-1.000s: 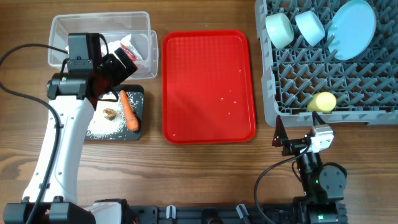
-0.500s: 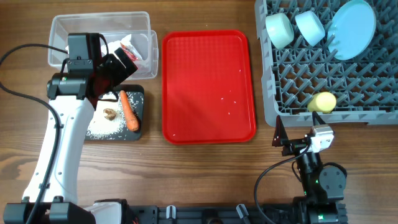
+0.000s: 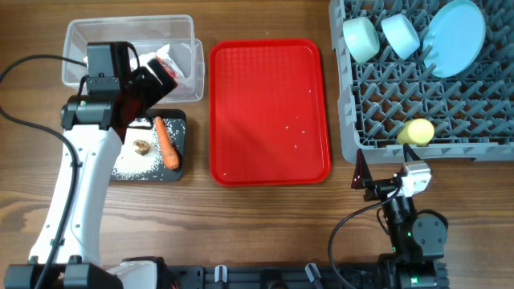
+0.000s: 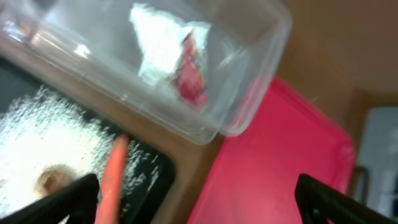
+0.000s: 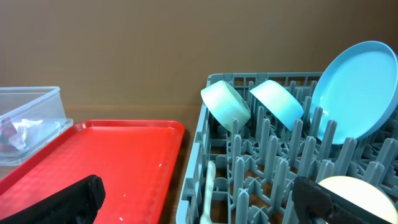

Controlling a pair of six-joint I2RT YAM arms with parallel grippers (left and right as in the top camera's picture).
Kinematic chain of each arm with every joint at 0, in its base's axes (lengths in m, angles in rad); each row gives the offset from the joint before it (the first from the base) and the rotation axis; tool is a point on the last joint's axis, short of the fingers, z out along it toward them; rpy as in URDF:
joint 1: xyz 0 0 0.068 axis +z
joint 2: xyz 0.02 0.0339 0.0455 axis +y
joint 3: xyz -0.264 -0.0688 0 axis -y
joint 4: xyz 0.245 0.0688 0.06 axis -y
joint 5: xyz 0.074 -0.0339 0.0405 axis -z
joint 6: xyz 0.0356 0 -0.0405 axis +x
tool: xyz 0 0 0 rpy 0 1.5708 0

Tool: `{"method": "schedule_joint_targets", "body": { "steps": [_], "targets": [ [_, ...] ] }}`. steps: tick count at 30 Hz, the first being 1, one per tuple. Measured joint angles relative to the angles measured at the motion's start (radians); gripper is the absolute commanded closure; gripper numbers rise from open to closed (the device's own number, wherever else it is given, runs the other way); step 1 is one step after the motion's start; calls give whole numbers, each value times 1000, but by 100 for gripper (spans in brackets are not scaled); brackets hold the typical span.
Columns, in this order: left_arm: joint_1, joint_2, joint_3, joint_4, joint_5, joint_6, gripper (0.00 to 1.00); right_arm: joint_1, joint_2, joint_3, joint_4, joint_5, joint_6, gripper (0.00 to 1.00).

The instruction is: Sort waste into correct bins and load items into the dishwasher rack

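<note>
The left pincer (image 3: pixel 148 90) hangs released and empty over the edge where the clear plastic rectangular tub (image 3: pixel 80 36), holding crumpled white paper with a red wrapper (image 3: pixel 170 66), meets the shallow black rectangular tray (image 3: pixel 178 120) bearing loose white rice grains (image 3: pixel 132 164), an orange carrot piece (image 3: pixel 166 143) and a small brown scrap (image 3: pixel 142 147). The right pincer (image 3: pixel 376 183), spread and empty, is held well above the wooden bench (image 3: pixel 265 233) just in front of the large grey plastic grid rack (image 3: pixel 385 104). The rack holds a mint-green bowl (image 3: pixel 361 38), a pale-blue bowl (image 3: pixel 400 34), a round pale-blue plate (image 3: pixel 454 36) and a small yellow cup (image 3: pixel 418 131).

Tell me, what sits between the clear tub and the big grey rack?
A flat red serving tray lies there, seen plainly in the overhead view.
</note>
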Motion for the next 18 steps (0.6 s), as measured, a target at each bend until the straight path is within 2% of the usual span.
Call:
{"method": "schedule_joint_targets", "body": {
  "steps": [3, 6, 10, 14, 18],
  "targets": [
    [-12, -86, -109, 208, -3, 4, 0, 0, 0, 0, 0, 0, 0, 0],
    [-18, -235, -317, 470, -5, 13, 0, 0, 0, 0, 1, 0, 0, 0],
    [-16, -438, -595, 715, -7, 39, 0, 0, 0, 0, 0, 0, 3, 0],
    [8, -651, -836, 840, -8, 66, 0, 0, 0, 0, 1, 0, 3, 0],
    [40, -843, -984, 875, -7, 91, 0, 0, 0, 0, 0, 0, 3, 0]
  ]
}}
